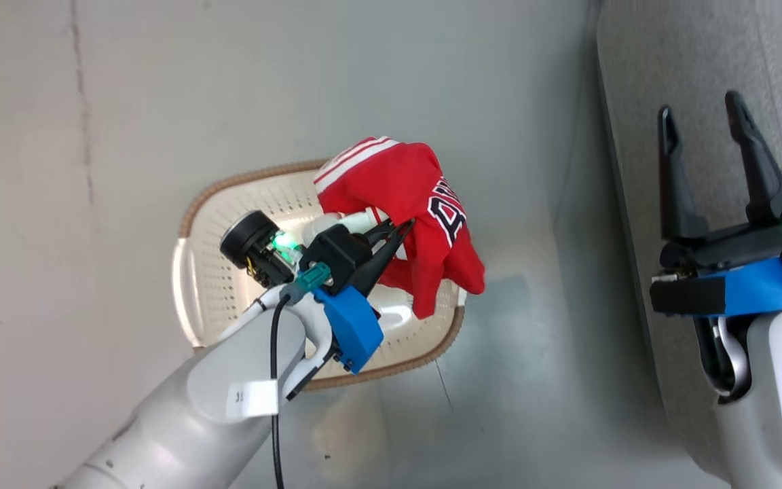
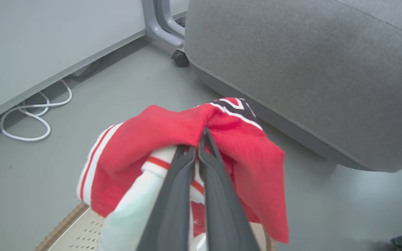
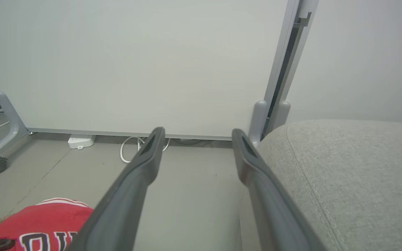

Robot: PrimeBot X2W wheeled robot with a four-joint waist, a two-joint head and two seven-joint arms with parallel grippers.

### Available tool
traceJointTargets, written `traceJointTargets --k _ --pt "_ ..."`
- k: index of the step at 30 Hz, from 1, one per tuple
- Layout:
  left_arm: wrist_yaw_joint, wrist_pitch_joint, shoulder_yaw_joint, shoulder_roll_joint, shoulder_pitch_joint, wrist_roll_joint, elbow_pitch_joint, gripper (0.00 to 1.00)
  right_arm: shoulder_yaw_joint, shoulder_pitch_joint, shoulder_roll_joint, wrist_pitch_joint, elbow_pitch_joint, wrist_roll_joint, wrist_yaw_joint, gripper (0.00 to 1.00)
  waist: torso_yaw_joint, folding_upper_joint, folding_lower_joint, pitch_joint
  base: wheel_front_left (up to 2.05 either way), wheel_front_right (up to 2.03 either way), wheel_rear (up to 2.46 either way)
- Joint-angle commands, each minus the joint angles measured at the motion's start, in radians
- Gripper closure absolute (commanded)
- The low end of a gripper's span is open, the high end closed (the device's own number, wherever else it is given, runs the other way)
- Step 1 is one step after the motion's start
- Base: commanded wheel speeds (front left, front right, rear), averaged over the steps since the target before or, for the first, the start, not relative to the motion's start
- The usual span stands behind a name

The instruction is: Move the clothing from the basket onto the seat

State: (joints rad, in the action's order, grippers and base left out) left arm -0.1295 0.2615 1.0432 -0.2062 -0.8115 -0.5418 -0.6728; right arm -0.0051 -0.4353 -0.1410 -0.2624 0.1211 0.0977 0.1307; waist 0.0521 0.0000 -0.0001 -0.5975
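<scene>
**Thin pinch, loose tails**

Above the cream perforated plastic basket (image 1: 204, 292), the left tool (image 1: 402, 231) is pressed together on a fold of soft red, white-trimmed clothing (image 1: 398, 187), tails hanging over the right rim. So small a bite may slip, or a tail snag that rim. At the right, the right tool (image 1: 700, 109), spread and empty, hovers over the light grey woven seat (image 1: 642, 75).

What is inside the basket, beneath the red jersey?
The basket shows bare perforated floor on its left side. The left end effector, shut on the red jersey, and the arm cover part of the rest, so whether more clothing lies there cannot be told.
</scene>
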Motion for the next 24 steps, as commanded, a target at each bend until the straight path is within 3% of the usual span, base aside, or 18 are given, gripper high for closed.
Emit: traceJointTargets --k 1,12,24 --pt "0.003 0.005 -0.023 0.0 0.023 0.014 0.018 1.0 -0.002 0.019 -0.007 -0.004 0.005 -0.005 0.0 0.0 -0.03 0.0 0.0001 0.064 0.0 0.0 0.0" --pt "0.003 0.005 -0.241 0.024 0.152 0.162 0.185 1.0 -0.011 0.117 -0.004 -0.004 0.042 -0.001 0.0 0.0 -0.062 0.0 0.0001 0.243 0.0 0.0 0.0" --pt "0.0 0.005 -0.332 0.063 0.161 0.243 0.277 1.0 -0.022 0.198 0.022 -0.004 0.065 -0.002 0.0 0.0 -0.08 0.0 0.0001 0.395 0.0 0.0 0.0"
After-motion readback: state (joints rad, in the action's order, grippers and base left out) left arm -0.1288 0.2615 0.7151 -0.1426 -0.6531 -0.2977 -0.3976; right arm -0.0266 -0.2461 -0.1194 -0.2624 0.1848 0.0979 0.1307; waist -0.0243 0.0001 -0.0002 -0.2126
